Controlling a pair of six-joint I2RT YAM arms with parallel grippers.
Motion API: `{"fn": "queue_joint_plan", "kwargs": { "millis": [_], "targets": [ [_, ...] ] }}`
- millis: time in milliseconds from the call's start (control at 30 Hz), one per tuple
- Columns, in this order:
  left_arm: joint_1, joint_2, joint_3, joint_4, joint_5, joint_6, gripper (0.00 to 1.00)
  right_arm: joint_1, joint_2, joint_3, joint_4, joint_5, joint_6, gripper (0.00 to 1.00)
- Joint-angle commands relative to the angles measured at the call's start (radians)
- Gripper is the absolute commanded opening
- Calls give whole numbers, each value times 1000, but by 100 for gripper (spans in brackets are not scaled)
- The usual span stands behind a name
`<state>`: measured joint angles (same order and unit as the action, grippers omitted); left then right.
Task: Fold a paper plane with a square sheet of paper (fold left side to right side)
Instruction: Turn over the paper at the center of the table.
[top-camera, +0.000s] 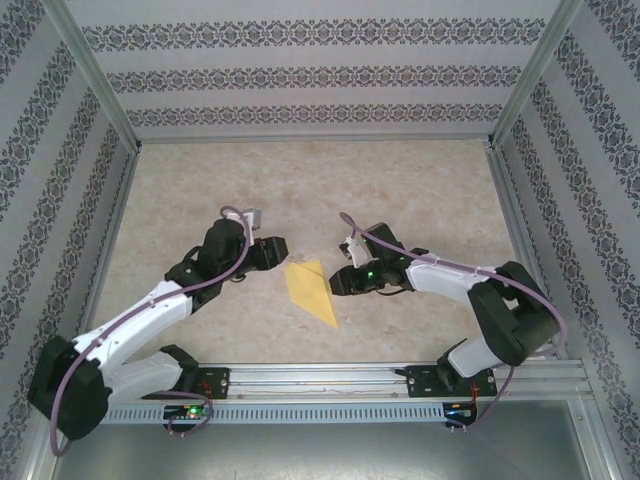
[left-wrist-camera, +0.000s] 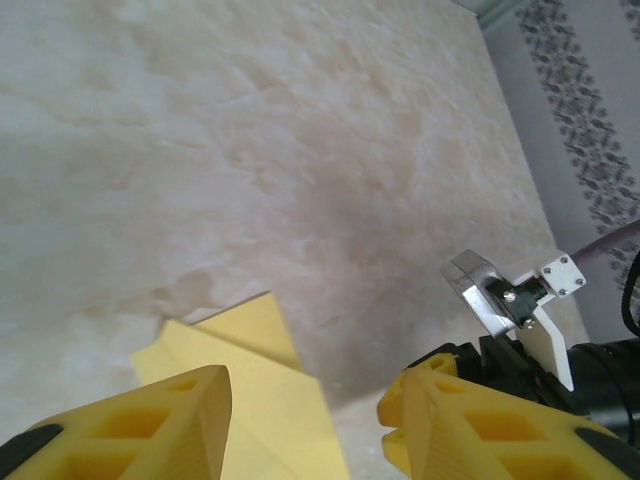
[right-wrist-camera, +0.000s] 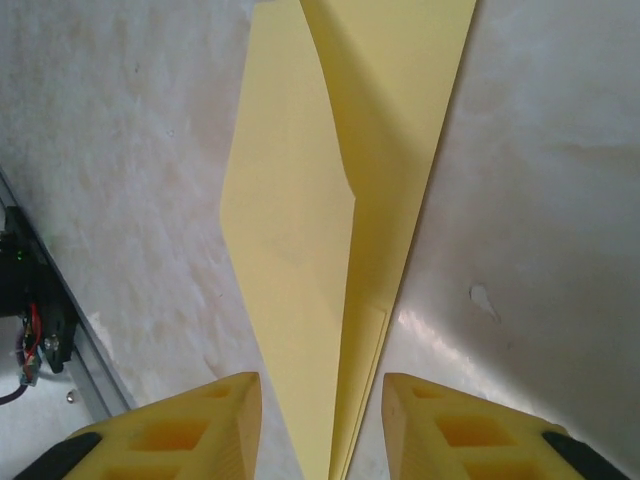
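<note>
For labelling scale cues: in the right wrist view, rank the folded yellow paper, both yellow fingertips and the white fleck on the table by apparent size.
1. folded yellow paper, largest.
2. yellow fingertips: the two look alike, unranked; nearness to the camera enlarges them.
3. white fleck, smallest.

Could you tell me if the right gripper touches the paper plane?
Cannot tell: right wrist view shows the paper plane between the open jaws, gaps unclear.

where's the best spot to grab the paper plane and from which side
The wide tail end of the paper plane, coming in low from the left arm's side. It lies flat on the table, so nothing stands up to pinch from above, but the top flap there seems to lift a little, letting one jaw slide under.
</note>
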<state>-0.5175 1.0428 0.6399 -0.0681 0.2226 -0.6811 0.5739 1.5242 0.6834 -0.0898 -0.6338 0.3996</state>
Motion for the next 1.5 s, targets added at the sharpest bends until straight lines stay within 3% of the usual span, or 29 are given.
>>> {"fn": "queue_joint_plan", "kwargs": {
  "millis": [0, 267, 467, 633, 767, 1033, 1200, 1467],
  "targets": [
    [23, -70, -38, -65, -73, 19, 49, 22, 58, 36, 88, -44, -34, 36],
    [38, -113, -39, -119, -74, 32, 49, 53, 157, 47, 162, -61, -8, 29],
    [41, -115, -21, -112, -46, 32, 52, 41, 116, 40, 153, -67, -4, 1],
    [45, -139, -7, -47, 21, 18, 57, -18, -53, 8, 151, -107, 13, 0],
    [47, -165, -9, 104, 138, -14, 64, -96, -231, -23, 190, -191, 45, 0],
    [45, -112, 33, 478, 368, -169, 62, -258, -499, -115, 524, -317, 318, 0],
    [12, -6, 89, 591, 467, -213, 60, -263, -539, -120, 647, -349, 436, 0],
    [-43, 97, 150, 634, 494, -204, 59, -216, -512, -128, 787, -347, 534, 0]
  ]
}}
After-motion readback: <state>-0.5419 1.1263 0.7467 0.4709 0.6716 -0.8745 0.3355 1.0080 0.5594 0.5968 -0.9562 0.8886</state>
